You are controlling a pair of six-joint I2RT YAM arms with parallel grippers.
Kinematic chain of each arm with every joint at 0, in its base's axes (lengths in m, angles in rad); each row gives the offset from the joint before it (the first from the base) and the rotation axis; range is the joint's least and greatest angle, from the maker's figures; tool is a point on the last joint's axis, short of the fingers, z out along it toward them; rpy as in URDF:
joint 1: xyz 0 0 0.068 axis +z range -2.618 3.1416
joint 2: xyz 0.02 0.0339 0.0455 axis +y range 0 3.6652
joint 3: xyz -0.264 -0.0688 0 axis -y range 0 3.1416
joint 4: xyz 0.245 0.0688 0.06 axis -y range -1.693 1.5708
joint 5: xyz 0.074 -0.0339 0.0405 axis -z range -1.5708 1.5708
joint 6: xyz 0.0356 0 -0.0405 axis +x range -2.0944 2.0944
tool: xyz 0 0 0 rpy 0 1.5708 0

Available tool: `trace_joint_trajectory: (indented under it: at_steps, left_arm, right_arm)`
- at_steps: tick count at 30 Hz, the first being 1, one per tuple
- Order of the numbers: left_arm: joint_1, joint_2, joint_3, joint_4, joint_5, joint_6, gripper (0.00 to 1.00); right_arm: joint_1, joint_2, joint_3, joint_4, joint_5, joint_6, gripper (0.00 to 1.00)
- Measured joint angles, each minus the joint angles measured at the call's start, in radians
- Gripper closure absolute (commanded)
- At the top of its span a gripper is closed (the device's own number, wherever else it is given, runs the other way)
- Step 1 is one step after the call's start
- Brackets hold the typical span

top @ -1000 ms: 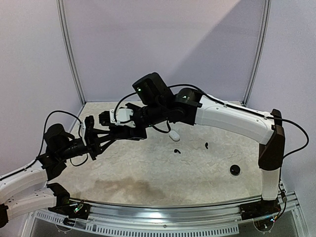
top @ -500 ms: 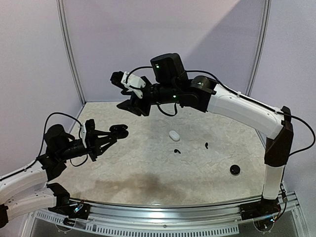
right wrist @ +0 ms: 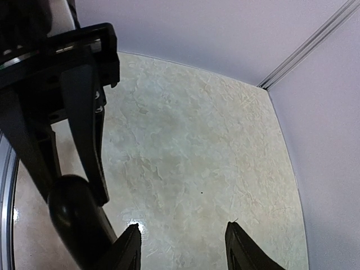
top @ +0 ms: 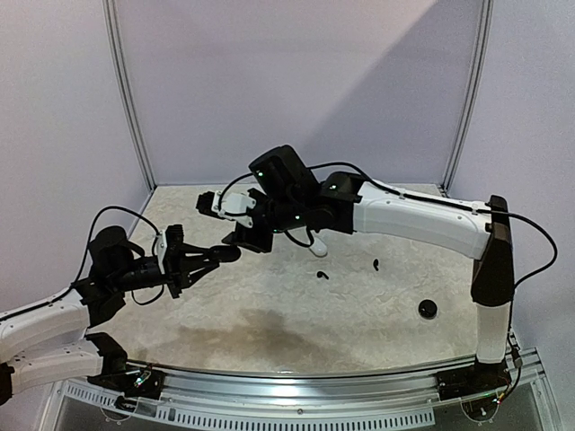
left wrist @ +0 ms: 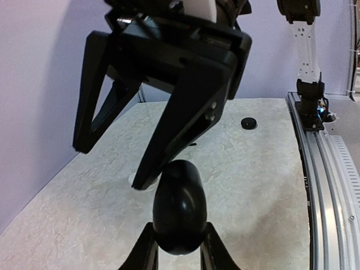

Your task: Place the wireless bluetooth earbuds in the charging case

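My left gripper (top: 218, 257) is shut on a black egg-shaped charging case (top: 226, 254) and holds it above the table; the case shows at the lower middle of the left wrist view (left wrist: 179, 208), and looks closed. My right gripper (top: 244, 237) is open and empty, its fingers (left wrist: 185, 121) spread just above and behind the case. In the right wrist view its fingertips (right wrist: 128, 247) frame bare table, with the case (right wrist: 72, 205) at the lower left. Two black earbuds (top: 322, 275) (top: 374, 264) lie on the table to the right. Other earbuds are not in view.
A white case (top: 317, 246) lies on the table, partly behind the right arm. A small black round case (top: 428, 309) sits at the right front, and also shows in the left wrist view (left wrist: 248, 122). Walls close the back and sides.
The right gripper has come down a little next to the held case. The left gripper moved slightly right with the case.
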Motion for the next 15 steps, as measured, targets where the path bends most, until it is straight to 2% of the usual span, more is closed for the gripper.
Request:
trace_joint_trajectory:
  at_steps: [3,6,7,8,9,10,13,15]
  left_arm:
    - [0.000,0.008,0.000,0.003,-0.006,-0.007,1.00]
    - [0.000,0.012,0.007,0.010,-0.012,-0.019,1.00]
    - [0.000,0.012,0.009,0.013,-0.012,-0.023,1.00]
    - [0.000,0.012,0.011,0.016,-0.012,-0.028,1.00]
    - [0.000,0.012,0.011,0.020,-0.011,-0.034,1.00]
    - [0.000,0.012,0.011,0.023,-0.010,-0.041,1.00]
    - [0.000,0.011,0.011,0.025,0.001,-0.062,1.00]
    - [0.000,0.012,0.011,0.027,0.014,-0.075,1.00]
  right_arm:
    - [0.000,-0.054,-0.051,0.000,0.011,-0.002,0.46]
    - [0.002,-0.097,-0.059,0.000,0.050,0.001,0.38]
    - [-0.003,-0.110,-0.059,0.000,0.058,0.002,0.32]
    - [-0.008,-0.124,-0.061,-0.001,0.053,0.007,0.21]
    - [-0.014,-0.144,-0.069,0.000,0.024,0.010,0.04]
    - [-0.031,-0.159,-0.080,-0.001,-0.011,0.022,0.02]
    - [-0.069,-0.218,-0.158,0.010,-0.158,0.008,0.02]
    - [-0.083,-0.236,-0.192,0.005,-0.229,-0.017,0.09]
